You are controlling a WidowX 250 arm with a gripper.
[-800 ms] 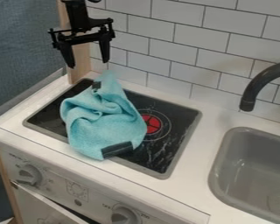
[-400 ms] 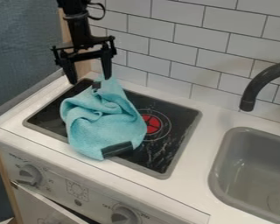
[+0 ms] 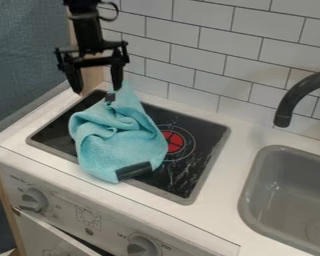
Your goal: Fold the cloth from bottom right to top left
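- Presently, end effector at cloth's top end, fingers apart.
- Cloth bunched on hob, long axis roughly top to bottom.
- Lower-right edge lies down-right of end effector; top end is likely grasp target.

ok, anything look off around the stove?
The light-blue fabric cloth is bunched and creased, not lying flat. Pale streaks mark the black glass stovetop to its right; can't tell scratches from glare. Below, the white oven door looks slightly ajar, with a dark gap along its top edge.
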